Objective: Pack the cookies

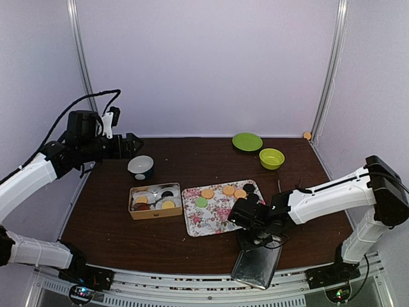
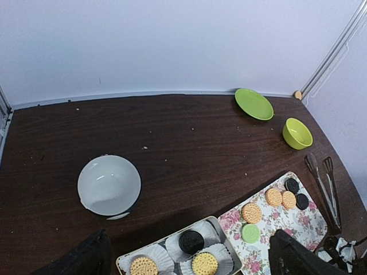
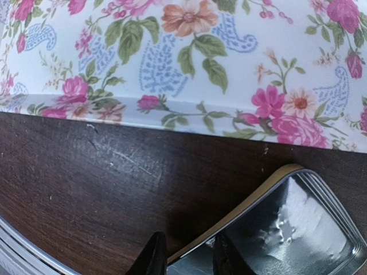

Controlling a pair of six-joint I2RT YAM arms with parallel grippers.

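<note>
Several cookies lie on the floral tray (image 1: 211,222): orange ones (image 1: 228,190), a green one (image 1: 201,202) and two black ones (image 1: 249,188). More sit in paper cups inside the tin box (image 1: 155,214), among them a black one (image 2: 191,242) and an orange one (image 2: 205,263). My right gripper (image 1: 257,242) is low at the tray's near edge. In the right wrist view its fingers (image 3: 153,256) stand either side of the raised rim of the shiny tin lid (image 3: 298,223), with a small gap on each side. My left gripper (image 1: 131,146) hangs wide open and holds nothing, high over the table's back left.
A white bowl (image 1: 140,166) stands behind the tin box. A green plate (image 1: 246,141) and a yellow-green bowl (image 1: 271,158) are at the back right. Metal tongs (image 2: 324,183) lie right of the tray. The lid (image 1: 257,267) overhangs the table's near edge.
</note>
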